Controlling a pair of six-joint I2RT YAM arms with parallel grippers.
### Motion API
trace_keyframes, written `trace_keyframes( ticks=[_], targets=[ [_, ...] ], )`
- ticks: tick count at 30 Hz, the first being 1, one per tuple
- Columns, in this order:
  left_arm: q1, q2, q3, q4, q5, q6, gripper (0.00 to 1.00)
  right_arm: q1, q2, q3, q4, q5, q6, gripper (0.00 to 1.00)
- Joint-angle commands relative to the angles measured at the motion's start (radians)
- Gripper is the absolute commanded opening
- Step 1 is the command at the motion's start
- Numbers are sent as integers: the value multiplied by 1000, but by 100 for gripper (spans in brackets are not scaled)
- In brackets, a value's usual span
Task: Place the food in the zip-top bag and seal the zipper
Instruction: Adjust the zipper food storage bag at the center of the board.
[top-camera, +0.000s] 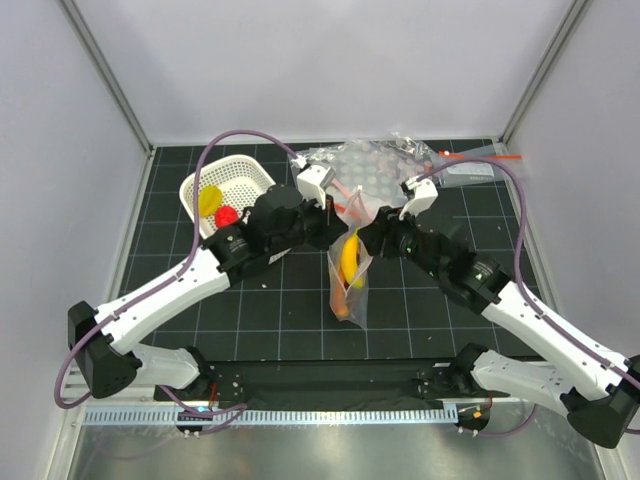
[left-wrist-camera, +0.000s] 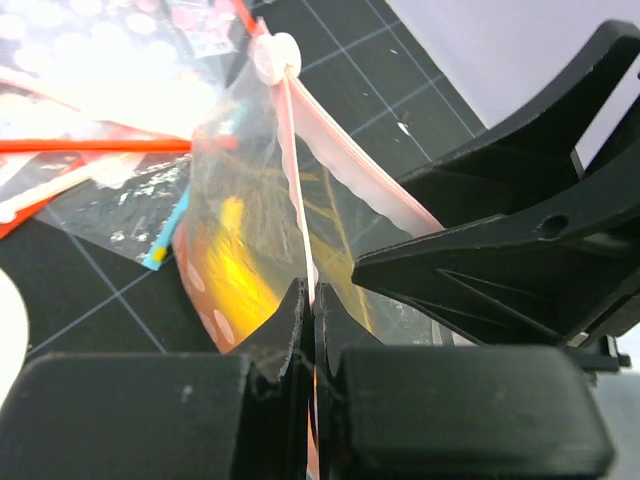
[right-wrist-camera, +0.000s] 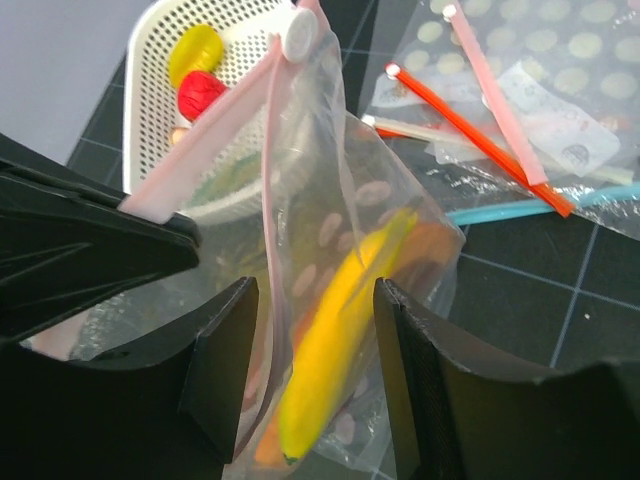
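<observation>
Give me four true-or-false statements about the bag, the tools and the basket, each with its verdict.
1. The banana is inside the zip-top bag. True.
2. The left tool is open and holds nothing. False: it is shut on the bag's zipper.
3. The white basket is empty. False: a yellow round piece and a red piece lie in it.
4. The right tool has its jaws apart, one on each side of the bag. True.

You have a black mat with a pale grid as the work surface. At its far left sits the white perforated basket. At the far centre and right lies a loose pile of clear polka-dot bags with red and pink strips. At the centre is the zip-top bag; you cannot tell whether its lower end touches the mat.
</observation>
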Motion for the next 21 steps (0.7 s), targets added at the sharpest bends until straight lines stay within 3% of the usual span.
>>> trace_keyframes(
  ticks=[1,4,13,16,17,18,21],
  targets=[
    [4,-14,5,33,-95,-10,3,14,28,81,-67,66,8,56],
    [3,-5,13,19,-129,-7,3,20,54,116,-122,100,0,53],
    [3,84,36,48,-40,-50,7,21,24,183,-197,241,-43,2],
    [4,110,54,56,-3,-56,11,21,33,239,-222,325,-81,1],
    [3,109,54,53,-5,-53,16,21,37,248,-227,339,-87,1],
    [3,104,51,47,-46,-49,35,21,42,257,-227,342,-92,1],
    [4,58,33,13,-152,-41,67,21,59,239,-204,328,-95,1]
  ],
)
